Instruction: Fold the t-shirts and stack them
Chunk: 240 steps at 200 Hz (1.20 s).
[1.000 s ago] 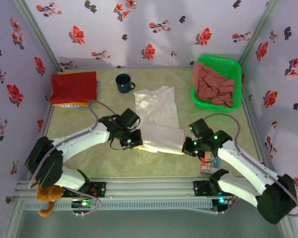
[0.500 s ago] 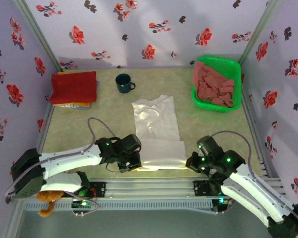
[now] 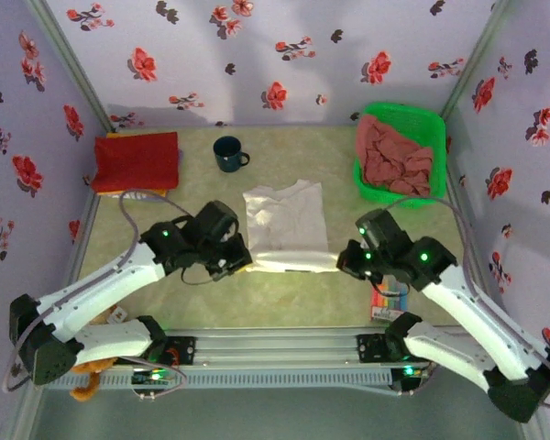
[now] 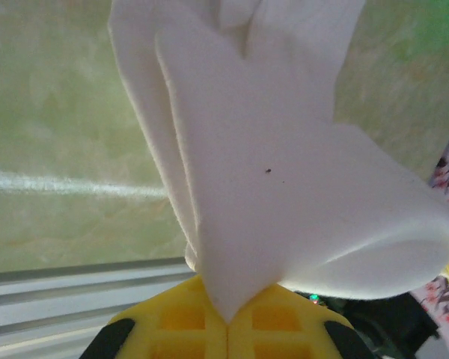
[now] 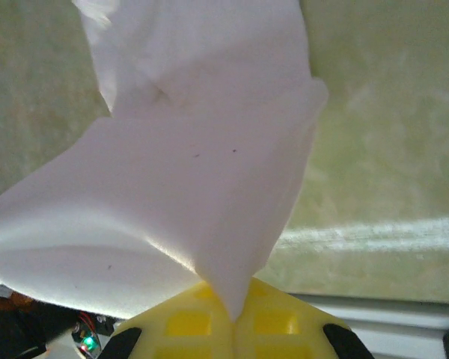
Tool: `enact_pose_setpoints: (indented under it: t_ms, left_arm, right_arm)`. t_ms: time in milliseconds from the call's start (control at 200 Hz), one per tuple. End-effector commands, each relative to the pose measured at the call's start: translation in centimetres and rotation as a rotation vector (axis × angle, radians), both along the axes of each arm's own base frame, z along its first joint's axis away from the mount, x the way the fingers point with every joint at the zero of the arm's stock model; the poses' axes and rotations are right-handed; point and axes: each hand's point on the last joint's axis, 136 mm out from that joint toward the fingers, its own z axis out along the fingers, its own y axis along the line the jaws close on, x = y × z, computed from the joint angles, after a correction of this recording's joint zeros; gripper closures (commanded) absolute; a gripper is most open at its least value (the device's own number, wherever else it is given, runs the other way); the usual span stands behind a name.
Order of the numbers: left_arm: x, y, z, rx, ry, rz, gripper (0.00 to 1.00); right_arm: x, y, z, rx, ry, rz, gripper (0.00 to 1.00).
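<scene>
The white t-shirt (image 3: 284,215) lies in the middle of the table with its near edge raised and stretched between my two grippers. My left gripper (image 3: 242,262) is shut on the shirt's near left corner, and white cloth (image 4: 269,172) fans out from between its yellow fingers (image 4: 181,321). My right gripper (image 3: 346,262) is shut on the near right corner, with the cloth (image 5: 194,172) rising from its closed fingers (image 5: 277,321). A folded red t-shirt (image 3: 136,160) rests at the back left. Dusty-pink t-shirts (image 3: 396,158) are heaped in the green basket (image 3: 420,116).
A dark mug (image 3: 227,153) stands at the back between the red shirt and the white one. A small colourful object (image 3: 390,301) lies under the right arm near the front rail. A brown teddy bear (image 3: 87,371) sits at the front left, beyond the table's edge.
Both grippers drew the shirt's near edge toward the front rail, then carried it back toward the middle. The shirt now lies straighter and shorter.
</scene>
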Motion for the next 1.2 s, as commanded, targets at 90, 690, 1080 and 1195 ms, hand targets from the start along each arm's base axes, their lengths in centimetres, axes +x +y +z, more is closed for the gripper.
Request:
enact_pose_setpoints:
  t_ms: [90,690,1080,1195]
  left_arm:
    - [3.2,0.6,0.8,-0.002,0.022,-0.06,1.0]
    - [13.7,0.8,-1.5,-0.041,0.1,-0.1,1.0]
    - [7.0,4.2,-0.5,-0.031,0.118,-0.043,1.0]
    - [4.8,4.5,-1.4,-0.046,0.136,-0.017,1.0]
  right_arm:
    - [4.8,0.3,1.1,-0.122,-0.057,0.06,1.0]
    - [15.1,0.9,0.7,-0.037,-0.045,-0.017,1.0]
    - [4.9,-0.3,-1.0,0.011,0.116,0.022,1.0]
    - [2.8,0.4,-1.6,0.054,0.148,0.027,1.0]
